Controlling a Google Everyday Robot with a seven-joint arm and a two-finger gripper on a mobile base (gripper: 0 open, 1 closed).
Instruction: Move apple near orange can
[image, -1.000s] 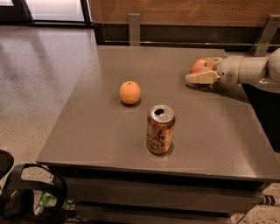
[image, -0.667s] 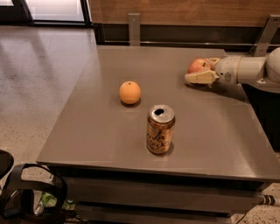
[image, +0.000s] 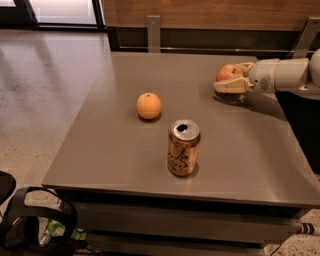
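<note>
Gripper (image: 230, 76) at tabletop (image: 120, 155) far right, clamped on apple (image: 227, 72). Keep grip firm, carry low toward orange can (image: 183, 148), set down just beside it without tipping it.

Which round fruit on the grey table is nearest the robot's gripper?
The red apple with yellowish patches, right at the gripper on the far right; the plain orange fruit lies well apart from it.

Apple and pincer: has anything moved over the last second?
Yes, the pincer has closed on the apple and lifted it slightly. The pincer is at the apple near the far right of the table, as before. The orange and the can stand where they were.
</note>
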